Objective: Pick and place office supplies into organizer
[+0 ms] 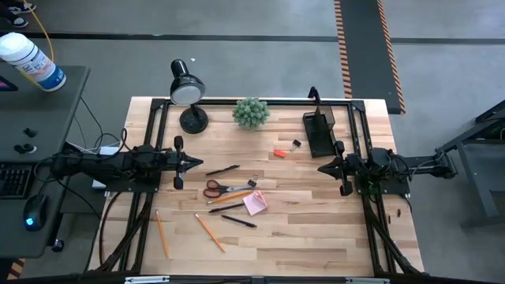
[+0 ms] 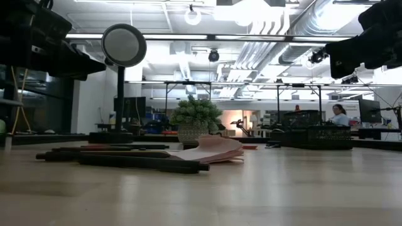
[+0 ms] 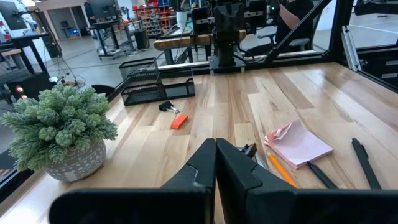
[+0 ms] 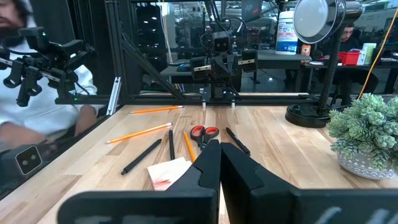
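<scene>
The supplies lie loose on the wooden table between the arms. They include red-handled scissors (image 1: 225, 188), a pink sticky-note pad (image 1: 255, 203), black pens (image 1: 222, 170) and orange pencils (image 1: 210, 232). A small red piece (image 1: 280, 152) and a black clip (image 1: 297, 145) lie closer to the black mesh organizer (image 1: 319, 132), which stands near the far right. My left gripper (image 1: 197, 163) hovers shut at the left, its tips (image 3: 216, 162) aimed across the table. My right gripper (image 1: 319, 167) hovers shut at the right, in front of the organizer, facing the scissors (image 4: 204, 132) and the pad (image 4: 168, 173).
A black desk lamp (image 1: 188, 91) and a small green plant (image 1: 251, 113) stand along the far edge, left of the organizer. Two more pencils (image 1: 162, 233) lie toward the near left. A person (image 4: 37, 93) sits beyond the table's left side. Bare wood shows at the near right.
</scene>
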